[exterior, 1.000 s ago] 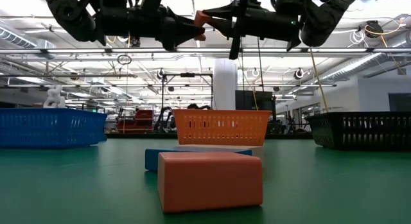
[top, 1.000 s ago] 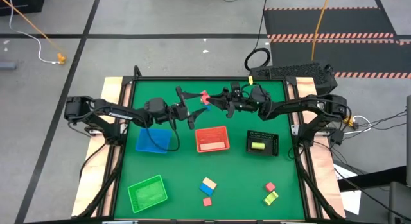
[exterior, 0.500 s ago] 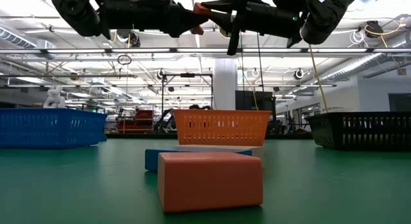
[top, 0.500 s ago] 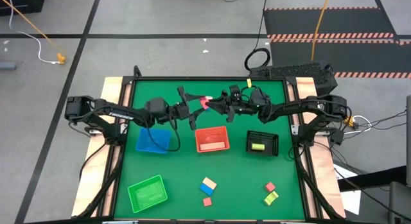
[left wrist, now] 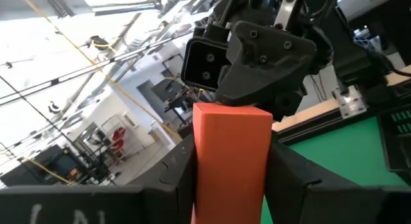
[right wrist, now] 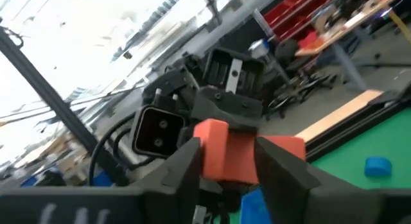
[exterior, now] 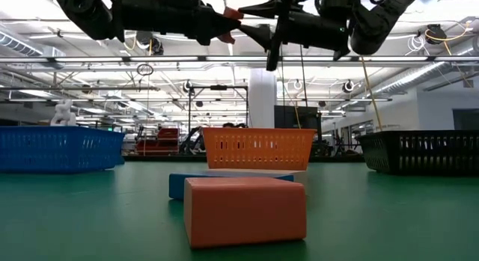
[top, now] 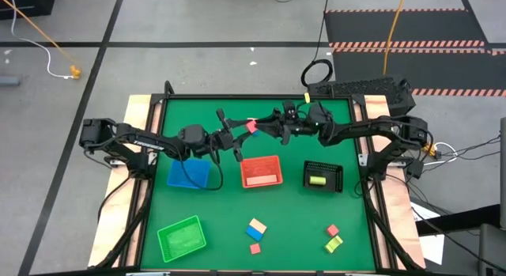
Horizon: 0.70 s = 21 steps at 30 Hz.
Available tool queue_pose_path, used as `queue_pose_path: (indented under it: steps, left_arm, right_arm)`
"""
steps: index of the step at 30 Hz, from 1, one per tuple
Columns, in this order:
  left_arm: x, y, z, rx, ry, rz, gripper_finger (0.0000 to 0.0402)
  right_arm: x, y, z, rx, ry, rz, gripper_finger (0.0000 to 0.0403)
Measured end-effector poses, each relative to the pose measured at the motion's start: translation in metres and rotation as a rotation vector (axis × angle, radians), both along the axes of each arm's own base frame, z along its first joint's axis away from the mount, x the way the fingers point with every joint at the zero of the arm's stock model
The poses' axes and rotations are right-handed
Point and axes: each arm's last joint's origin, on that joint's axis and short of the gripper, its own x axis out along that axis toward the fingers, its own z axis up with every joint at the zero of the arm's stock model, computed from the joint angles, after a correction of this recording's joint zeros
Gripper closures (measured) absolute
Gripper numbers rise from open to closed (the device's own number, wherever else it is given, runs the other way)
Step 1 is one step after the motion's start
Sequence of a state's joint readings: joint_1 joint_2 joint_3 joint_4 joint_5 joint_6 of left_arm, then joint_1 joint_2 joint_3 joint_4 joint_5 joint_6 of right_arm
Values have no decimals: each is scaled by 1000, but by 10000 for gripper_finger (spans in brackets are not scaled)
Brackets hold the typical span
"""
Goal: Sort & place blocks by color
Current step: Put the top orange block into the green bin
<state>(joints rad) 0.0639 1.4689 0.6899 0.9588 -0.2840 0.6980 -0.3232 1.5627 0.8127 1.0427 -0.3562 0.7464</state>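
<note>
- I have both arms raised above the far middle of the table, grippers facing tip to tip, with a red block (top: 251, 126) between them.
- Change over the last second: the left gripper (top: 239, 132) was spread wide and now pinches the red block; its wrist view shows both dark fingers (left wrist: 183, 169) pressed to the block's sides.
- The right gripper (top: 262, 127) was clamped on the same block a second ago. Its fingers have begun to spread, with the block between them; I cannot tell if they have fully let go.
- I read this as a hand-over in mid-air, right to left, nearly complete. Next, the block goes to the red tray (top: 261, 172).
- The red tray sits just near of the meeting point, so the drop path is short.
- The blue tray (top: 188, 173) lies to its left, the black tray (top: 322, 176) to its right; the green tray (top: 182, 236) is at the near left.
- Loose blocks (top: 255, 228) wait at the near middle and near right (top: 333, 244), well apart from the trays.
- The green mat (top: 229, 209) between the tray row and the loose blocks leaves open travel room.
</note>
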Motion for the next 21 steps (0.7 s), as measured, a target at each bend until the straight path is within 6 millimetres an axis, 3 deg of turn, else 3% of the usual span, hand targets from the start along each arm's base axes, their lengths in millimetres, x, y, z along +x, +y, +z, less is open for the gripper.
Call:
queue_pose_path:
  steps: [6, 13, 16, 21]
  left_arm:
    - [-4, 3, 7, -33, -40, 75, 267]
    - [-16, 8, 25, -301, -136, 117, 267]
    - [-16, 6, 20, -428, -66, 81, 267]
    - [-15, -9, 1, -634, 84, -42, 267]
  right_arm:
    - [-10, -21, -2, -14, 33, 130, 207]
    - [-22, -49, -8, 125, 110, 82, 192]
    - [-22, -48, -15, 137, 173, 138, 195]
    - [-12, -24, -23, 60, 236, 220, 197]
